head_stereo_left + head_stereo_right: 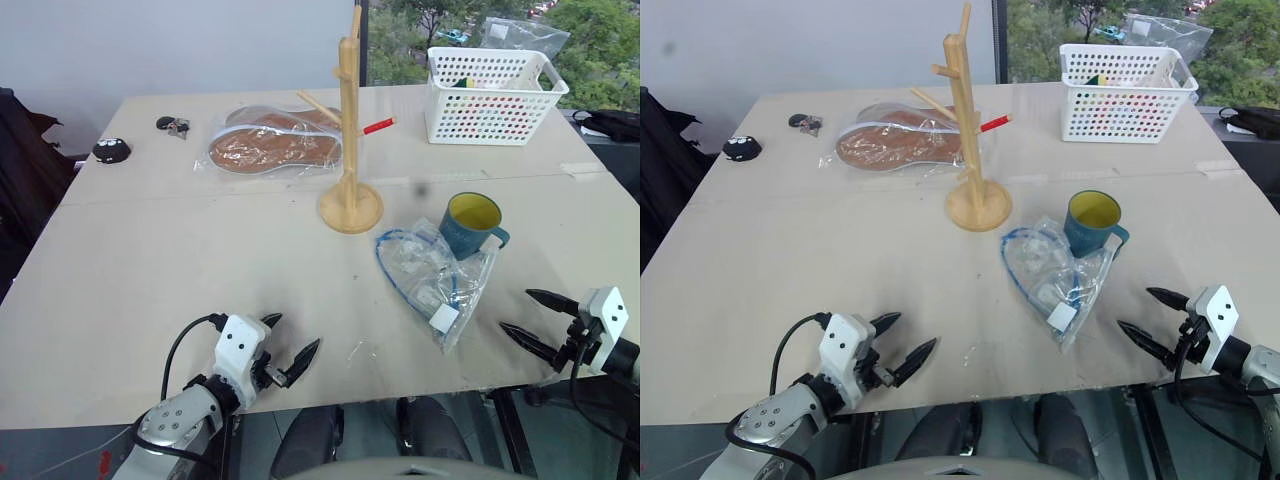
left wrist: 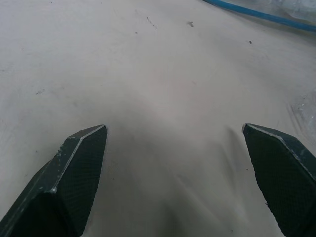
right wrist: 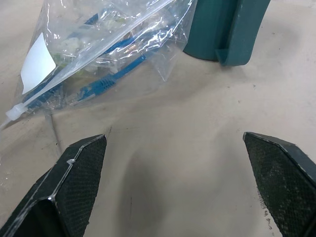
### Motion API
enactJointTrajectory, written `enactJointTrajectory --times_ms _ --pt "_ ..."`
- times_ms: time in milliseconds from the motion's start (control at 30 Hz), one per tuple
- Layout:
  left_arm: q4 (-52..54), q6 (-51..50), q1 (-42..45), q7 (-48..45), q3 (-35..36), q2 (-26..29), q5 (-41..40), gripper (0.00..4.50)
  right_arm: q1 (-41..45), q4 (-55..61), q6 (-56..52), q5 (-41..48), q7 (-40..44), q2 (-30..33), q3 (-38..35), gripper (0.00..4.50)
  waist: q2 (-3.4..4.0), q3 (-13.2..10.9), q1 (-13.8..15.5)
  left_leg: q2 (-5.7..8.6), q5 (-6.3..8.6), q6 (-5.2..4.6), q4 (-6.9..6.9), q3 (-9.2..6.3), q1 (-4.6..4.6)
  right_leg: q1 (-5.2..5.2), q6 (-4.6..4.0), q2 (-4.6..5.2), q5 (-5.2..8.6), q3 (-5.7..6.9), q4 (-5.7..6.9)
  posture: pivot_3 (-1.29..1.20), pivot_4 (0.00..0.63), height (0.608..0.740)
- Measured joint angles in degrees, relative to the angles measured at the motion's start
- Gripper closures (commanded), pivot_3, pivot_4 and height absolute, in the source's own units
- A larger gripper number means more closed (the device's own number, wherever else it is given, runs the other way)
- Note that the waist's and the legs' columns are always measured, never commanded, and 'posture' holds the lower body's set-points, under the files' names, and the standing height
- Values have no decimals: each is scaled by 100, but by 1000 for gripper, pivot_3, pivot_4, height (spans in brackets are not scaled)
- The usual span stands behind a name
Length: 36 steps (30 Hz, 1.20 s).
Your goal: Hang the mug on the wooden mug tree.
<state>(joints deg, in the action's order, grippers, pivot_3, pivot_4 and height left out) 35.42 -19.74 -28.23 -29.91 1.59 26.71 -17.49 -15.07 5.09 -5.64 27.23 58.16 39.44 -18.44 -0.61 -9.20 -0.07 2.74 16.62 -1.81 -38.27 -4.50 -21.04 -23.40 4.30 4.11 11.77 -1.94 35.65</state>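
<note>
The mug [image 1: 472, 224] stands upright on the table [image 1: 150, 260], not hung, a little to the right of the wooden mug tree [image 1: 350, 150] and nearer to the robot than its round base. Its handle points away from the tree. A clear plastic bag [image 1: 432, 280] with a blue cable lies against the mug, on the near side. The right gripper [image 1: 527, 314] is near the table edge, nearer than the mug, fingers spread wide and holding nothing. The left gripper [image 1: 290, 345] is left of the tree and much nearer, fingers also spread, empty. Behind the tree lie a bag of brown insoles [image 1: 275, 142] and a white basket [image 1: 492, 95].
</note>
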Motion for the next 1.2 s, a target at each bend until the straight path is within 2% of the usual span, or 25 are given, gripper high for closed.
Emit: enactJointTrajectory --times_ms 233,800,900,1067,1200 --pt "-57 -26 482 -50 -15 3 -23 0 447 -345 85 -219 -18 -52 281 31 -1 -1 -1 1 0 0 -2 -1 1 1 -19 -3 -13 2 1 0 150 740" --pt "-470 -109 935 -366 11 117 -74 0 392 -370 183 -345 -22 -114 296 31 -1 -1 7 1 0 0 -1 -1 -2 -2 -19 -2 -15 3 0 0 150 740" --pt "-465 -130 936 -388 6 136 -73 0 331 -119 -375 136 -138 -198 227 31 -1 -1 7 0 0 0 -1 -4 -2 -2 -20 -2 -15 2 0 0 150 740" --pt "-185 -208 1031 -572 -27 255 -216 0 114 817 -1994 1551 -411 -239 14 31 1 -3 46 -1 0 -1 -2 -8 -6 -3 -21 0 -14 5 -1 0 150 740" --pt "115 -282 1212 -894 -142 480 -467 0 186 1201 -2515 1859 -694 -353 85 31 1 -3 78 -1 0 -1 -2 -7 -6 -4 -21 -2 -14 7 -1 0 150 740"
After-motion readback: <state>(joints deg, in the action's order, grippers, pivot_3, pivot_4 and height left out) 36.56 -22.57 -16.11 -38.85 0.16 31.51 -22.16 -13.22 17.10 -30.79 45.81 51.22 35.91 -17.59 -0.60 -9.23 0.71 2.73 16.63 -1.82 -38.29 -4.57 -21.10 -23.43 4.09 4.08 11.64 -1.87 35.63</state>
